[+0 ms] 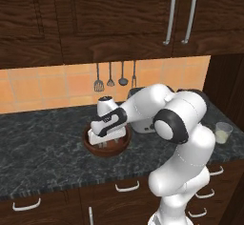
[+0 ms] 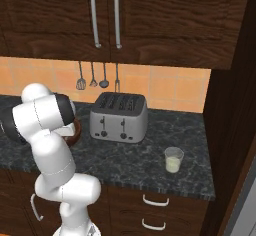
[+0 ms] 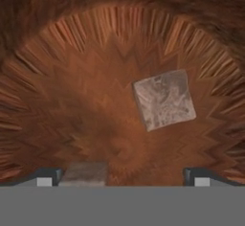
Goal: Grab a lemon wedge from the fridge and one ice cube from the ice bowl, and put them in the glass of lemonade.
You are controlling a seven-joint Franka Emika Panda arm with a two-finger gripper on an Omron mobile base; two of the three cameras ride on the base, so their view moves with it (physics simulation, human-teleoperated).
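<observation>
Jaws spread wide and holding nothing, the claw [image 3: 122,177] hangs low inside the ice bowl [image 1: 125,144], so the ice-cube step looks to be in hand. One ice cube [image 3: 164,100] lies on the bowl's floor, a second [image 3: 86,173] beside a fingertip; next the claw must centre over one and close. The glass [image 2: 173,160], holding pale lemonade, stands well apart from the bowl, beyond the toaster [image 2: 119,116].

I count two ice cubes [image 3: 164,99] beneath me, one whole in the middle and one partly cut off at the lower edge near my left fingertip [image 3: 44,178], both in one ice bowl [image 1: 90,145]. One toaster [image 2: 119,116] with four slots, one glass of lemonade [image 2: 173,160], four hanging utensils [image 2: 80,84], and two long cabinet handles [image 2: 94,15] overhead.
</observation>
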